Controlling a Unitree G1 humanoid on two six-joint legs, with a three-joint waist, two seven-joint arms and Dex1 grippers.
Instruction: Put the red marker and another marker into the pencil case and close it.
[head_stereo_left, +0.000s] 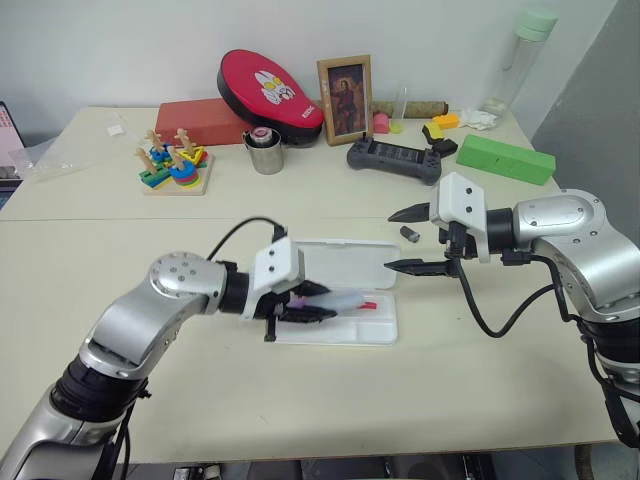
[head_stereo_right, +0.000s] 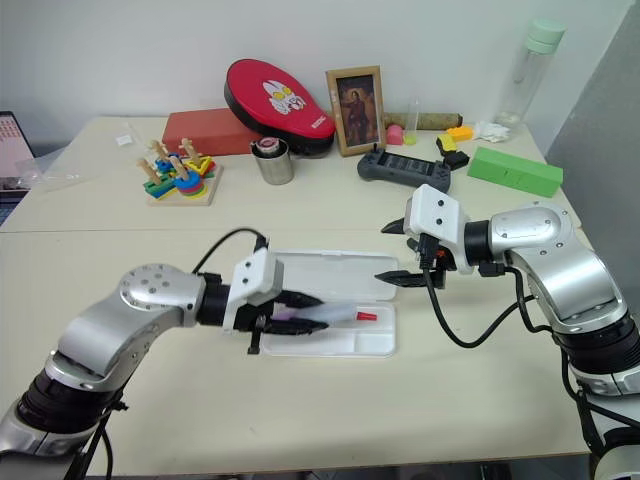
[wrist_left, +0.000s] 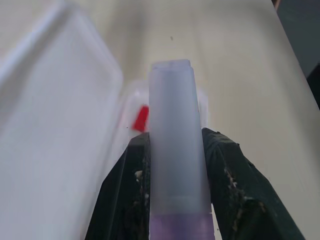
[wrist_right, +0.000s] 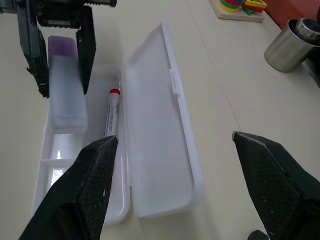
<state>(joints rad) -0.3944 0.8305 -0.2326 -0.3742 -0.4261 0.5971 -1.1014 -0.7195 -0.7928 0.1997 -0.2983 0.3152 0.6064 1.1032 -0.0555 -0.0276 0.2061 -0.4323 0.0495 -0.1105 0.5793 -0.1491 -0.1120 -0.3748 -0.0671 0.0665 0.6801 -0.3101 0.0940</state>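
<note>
Print on red marker (wrist_right: 110, 116) barrel too small to read.

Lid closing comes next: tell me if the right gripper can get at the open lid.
Probably yes. The right gripper hangs open beside the pencil case, whose lid lies flat and bare; the left gripper with the highlighter is over the tray.

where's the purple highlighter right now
The purple highlighter is clamped in the left hand, over the open pencil case, beside the red marker lying in its tray.

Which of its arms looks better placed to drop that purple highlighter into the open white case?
Left: its hand already grips the highlighter over the pencil case; the right hand is open, beside it.
</note>
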